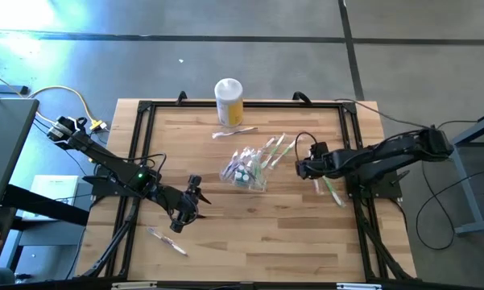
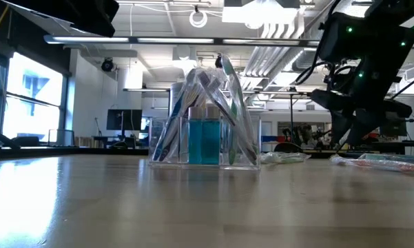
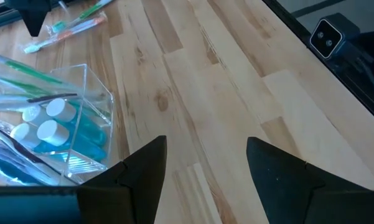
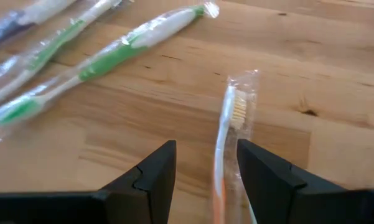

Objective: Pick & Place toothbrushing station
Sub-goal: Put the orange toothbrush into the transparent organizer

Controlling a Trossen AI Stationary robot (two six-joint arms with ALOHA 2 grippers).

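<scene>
Station: the clear toothbrushing station [image 1: 246, 171] sits mid-surface, between both end effectors, full of wrapped brushes and small blue bottles.
Right end effector: the right end effector [image 4: 205, 165] is spread, holding nothing, low over a wrapped orange toothbrush [image 4: 227, 146]; green toothbrushes [image 4: 106, 53] lie just past it.
Left end effector: the left end effector [image 3: 205, 162] is spread and empty, with the station off to one side.
Risk: the wrapper looks slippery, so the brush may slide out.
Room: bare wooden surface [image 1: 290, 234] nearby; the black frame edge [image 1: 350, 145] is close behind the right arm.
</scene>
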